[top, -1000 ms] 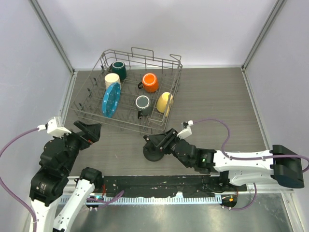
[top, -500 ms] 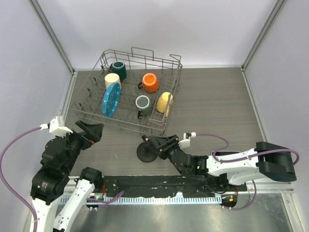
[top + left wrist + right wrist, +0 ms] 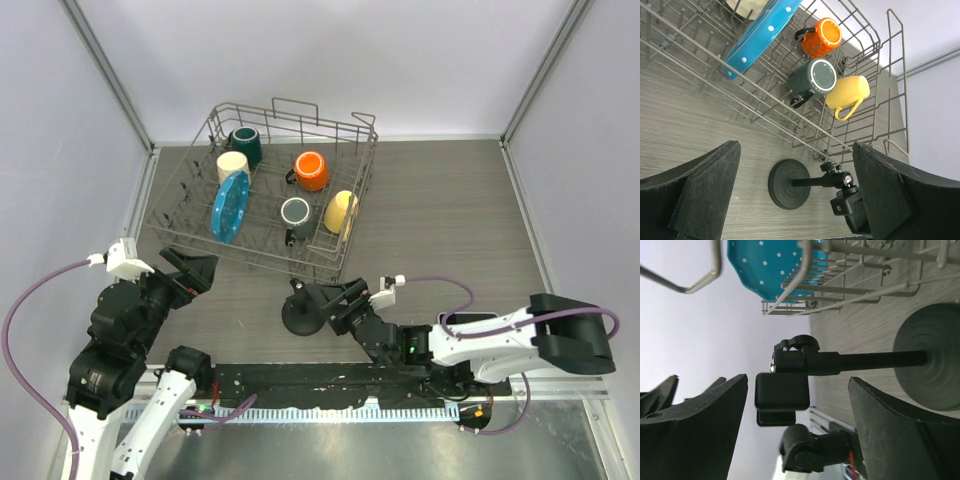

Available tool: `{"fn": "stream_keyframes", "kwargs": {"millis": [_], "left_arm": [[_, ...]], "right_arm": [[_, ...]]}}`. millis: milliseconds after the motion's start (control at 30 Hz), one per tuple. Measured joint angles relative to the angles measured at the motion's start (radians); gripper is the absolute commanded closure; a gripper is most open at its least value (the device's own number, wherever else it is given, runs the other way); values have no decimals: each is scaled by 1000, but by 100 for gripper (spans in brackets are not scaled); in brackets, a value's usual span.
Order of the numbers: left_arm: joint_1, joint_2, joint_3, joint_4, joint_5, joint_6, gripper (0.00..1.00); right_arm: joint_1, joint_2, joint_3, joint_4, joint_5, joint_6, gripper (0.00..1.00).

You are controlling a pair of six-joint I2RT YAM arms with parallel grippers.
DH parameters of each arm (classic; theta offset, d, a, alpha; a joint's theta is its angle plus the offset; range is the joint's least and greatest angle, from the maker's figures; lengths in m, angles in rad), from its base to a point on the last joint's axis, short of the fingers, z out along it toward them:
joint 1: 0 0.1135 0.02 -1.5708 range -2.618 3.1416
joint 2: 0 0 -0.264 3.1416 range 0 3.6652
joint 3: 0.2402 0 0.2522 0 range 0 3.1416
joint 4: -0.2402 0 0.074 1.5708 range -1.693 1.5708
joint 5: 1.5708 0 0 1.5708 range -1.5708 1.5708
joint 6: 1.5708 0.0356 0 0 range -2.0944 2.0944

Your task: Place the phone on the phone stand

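Note:
The phone lies on the table at the right, partly hidden under my right arm. The black phone stand point(image 3: 299, 316) stands upright on its round disc base on the table, just in front of the dish rack. My right gripper point(image 3: 333, 299) is open beside the stand's upper part. In the right wrist view the stand's head and clamp block point(image 3: 782, 389) sit between the spread jaws of that gripper point(image 3: 797, 382), touching neither finger. My left gripper point(image 3: 193, 272) hangs open to the left, above the table, with nothing in it. In the left wrist view the stand point(image 3: 789, 184) lies below the open left gripper point(image 3: 796, 150).
A wire dish rack point(image 3: 325, 130) fills the back left of the table. It holds a blue dotted plate point(image 3: 230, 207) and orange point(image 3: 311, 170), yellow point(image 3: 340, 211), grey point(image 3: 295, 213), cream point(image 3: 232, 164) and dark green point(image 3: 245, 146) mugs. The rack's front corner is close behind the stand.
My right gripper, shut on the stand a second ago, slid it slightly left and has now opened off it. The left arm has barely shifted.

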Motion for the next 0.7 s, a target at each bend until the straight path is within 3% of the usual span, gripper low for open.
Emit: {"fn": "stream_keyframes", "kwargs": {"millis": [100,367,500,633,700], "left_arm": [[0,0,0,0,-1,3,2],[0,18,1,7,0,20,2],[0,44,9,7,0,34,2],[0,50,10,10,2,45,2],[0,50,10,16,8,46,2]], "right_arm": [[4,-95,42,-207,0,-58,12],[3,-408,5,-486,45,-252,12],[-15,-575,1,-728,93,-288,12],[-173,-652,96,-1127,126,-282,10],[-360,-650,180,-1301,110,-311,10]]}}
